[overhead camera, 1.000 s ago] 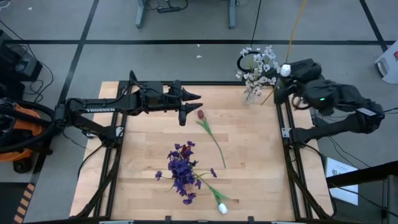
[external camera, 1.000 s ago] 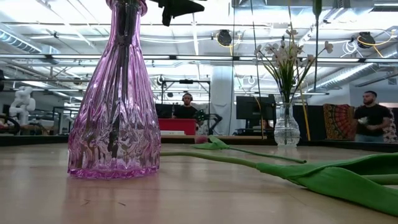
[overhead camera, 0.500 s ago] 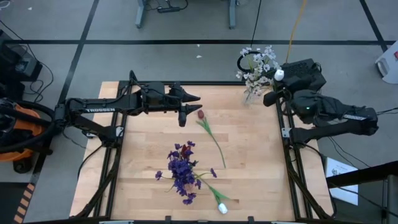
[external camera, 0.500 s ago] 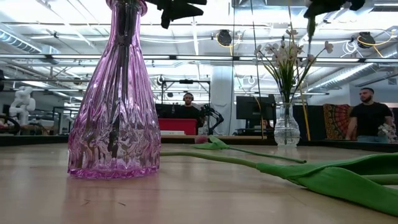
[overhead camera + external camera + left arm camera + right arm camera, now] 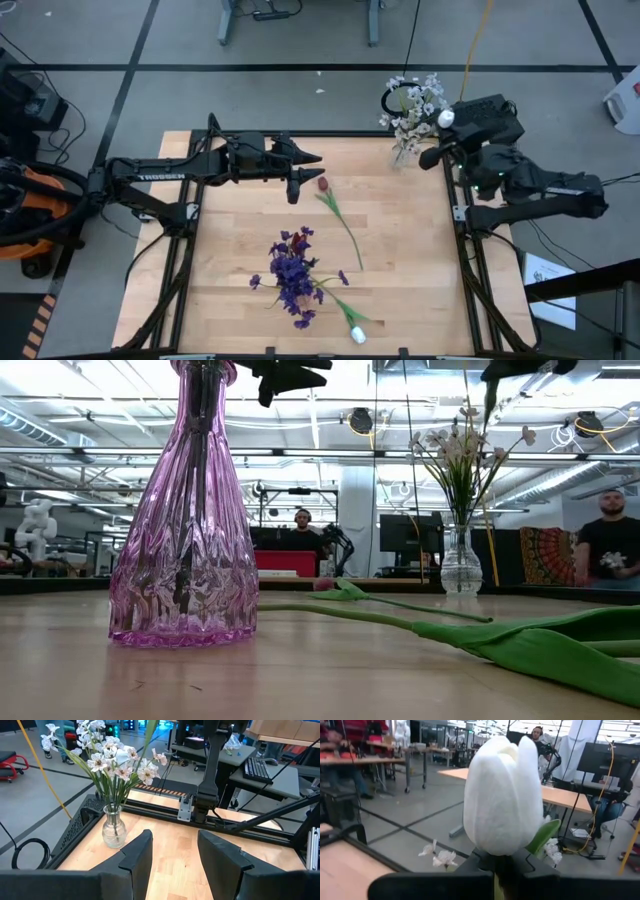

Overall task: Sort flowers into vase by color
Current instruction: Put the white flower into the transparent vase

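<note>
Pinching the stem of a white tulip bud, the right pincer hangs over the far right corner of the tabletop, its fingers pressed together on the stem so that the bud stands up right in front of its wrist camera. In the high view the bud shows as a small white dot just beside the clear vase, which stands at that far right corner and holds the white blossom sprays. The left pincer hovers above the far middle of the tabletop with its fingers spread and nothing between them; its wrist view looks across the wood toward the clear vase. Just to the right of it a dark red tulip bud lies on the wood, its green stem running toward the near right. Nearer, about the middle of the tabletop, the purple blossom clusters stand in a pink ribbed glass vase, with a little dark red showing at their far side. Another white tulip bud lies at the near edge, to the right of the pink vase, its stem and leaves pointing back toward the purple clusters. In the low view, people show in the room beyond the tabletop.
</note>
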### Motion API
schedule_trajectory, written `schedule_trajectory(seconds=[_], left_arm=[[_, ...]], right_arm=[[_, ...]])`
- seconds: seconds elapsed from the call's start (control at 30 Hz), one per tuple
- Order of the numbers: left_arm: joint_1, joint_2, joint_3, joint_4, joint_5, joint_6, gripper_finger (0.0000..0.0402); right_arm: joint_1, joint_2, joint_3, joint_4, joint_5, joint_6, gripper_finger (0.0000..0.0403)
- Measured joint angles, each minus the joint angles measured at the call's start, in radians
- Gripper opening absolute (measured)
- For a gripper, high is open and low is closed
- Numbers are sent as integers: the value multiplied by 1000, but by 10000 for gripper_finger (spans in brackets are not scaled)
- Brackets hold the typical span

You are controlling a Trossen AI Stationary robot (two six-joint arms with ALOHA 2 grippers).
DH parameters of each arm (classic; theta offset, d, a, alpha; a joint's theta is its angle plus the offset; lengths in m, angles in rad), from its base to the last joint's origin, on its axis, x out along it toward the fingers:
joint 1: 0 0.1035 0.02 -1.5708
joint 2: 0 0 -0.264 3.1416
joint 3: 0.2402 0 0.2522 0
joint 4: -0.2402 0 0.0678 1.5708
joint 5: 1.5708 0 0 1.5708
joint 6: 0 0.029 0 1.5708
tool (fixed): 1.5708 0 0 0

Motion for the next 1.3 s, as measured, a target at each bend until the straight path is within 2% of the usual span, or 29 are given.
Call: schedule_trajectory(seconds=[0.33,0.53,0.93,1.1,1.3], left_arm=[[0,0,0,0,0,0,163],[0,0,0,0,0,0,163],[-1,0,0,-2,0,0,163],[-1,0,0,-2,0,1,163],[-1,0,0,-2,0,1,163]], right_arm=[[0,86,0,3,2,-35,0],[0,80,0,103,4,-116,0],[0,74,0,131,26,-154,0],[0,78,-1,98,26,-135,0],[-17,79,-79,97,53,-1,0]])
